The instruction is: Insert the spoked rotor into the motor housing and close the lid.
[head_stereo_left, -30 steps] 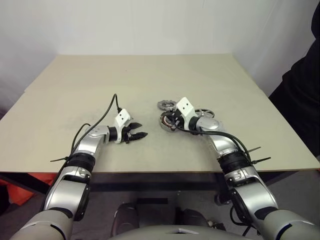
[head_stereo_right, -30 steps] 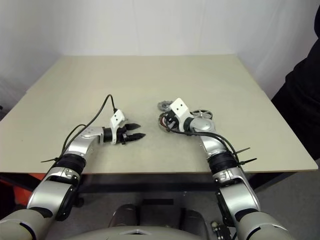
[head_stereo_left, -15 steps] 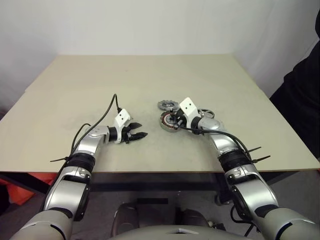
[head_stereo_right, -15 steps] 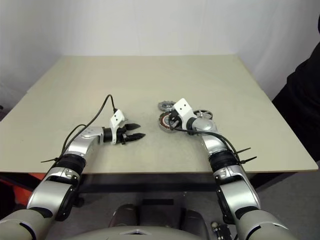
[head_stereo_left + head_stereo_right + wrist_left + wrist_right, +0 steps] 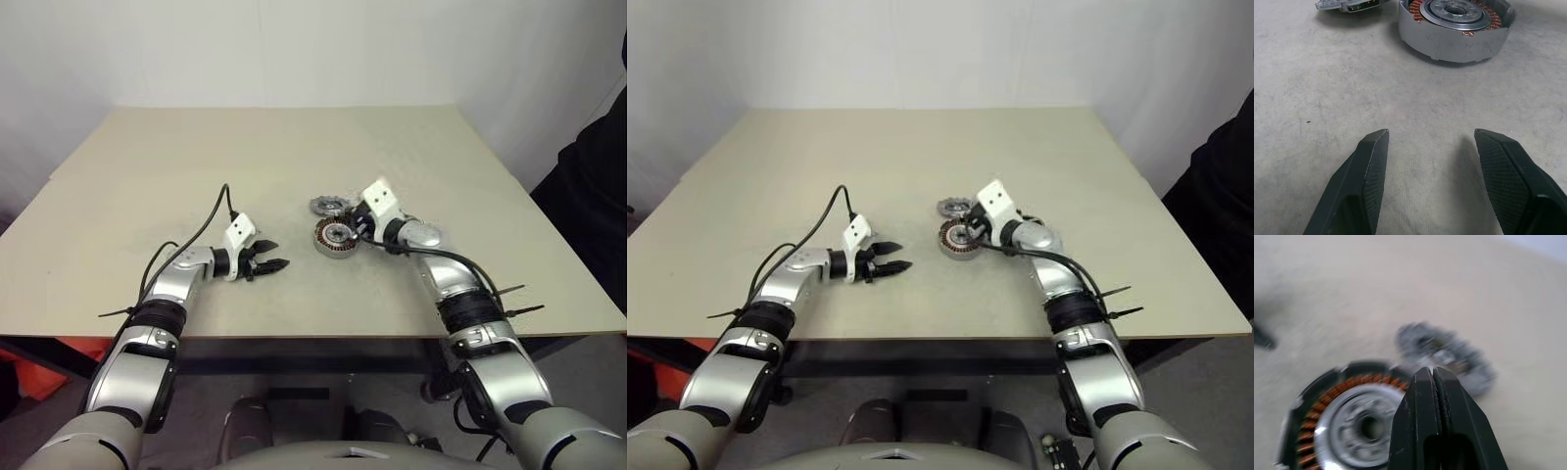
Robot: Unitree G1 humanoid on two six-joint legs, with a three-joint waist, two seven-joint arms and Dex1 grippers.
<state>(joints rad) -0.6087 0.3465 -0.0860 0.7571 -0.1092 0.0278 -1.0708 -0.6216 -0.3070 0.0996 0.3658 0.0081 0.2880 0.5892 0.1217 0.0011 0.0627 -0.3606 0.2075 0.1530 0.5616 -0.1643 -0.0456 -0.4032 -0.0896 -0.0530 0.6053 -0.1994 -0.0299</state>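
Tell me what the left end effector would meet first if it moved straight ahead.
Probably the housing: it lies ahead of the open left end effector, with bare table between; the lid sits off to one side.

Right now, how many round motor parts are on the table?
2 clearly: the copper-wound housing by the right gripper, and the lid behind it. The arm may hide a third.

Silver arms, black cables, white wrist blocks, black tools (image 5: 272, 258).

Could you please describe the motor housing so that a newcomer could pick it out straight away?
On the beige table, look just ahead of the shut right hand. The motor housing is the round flat part there, nearer the robot than the smaller grey lid. Only it has a ring of copper windings around a silver centre.
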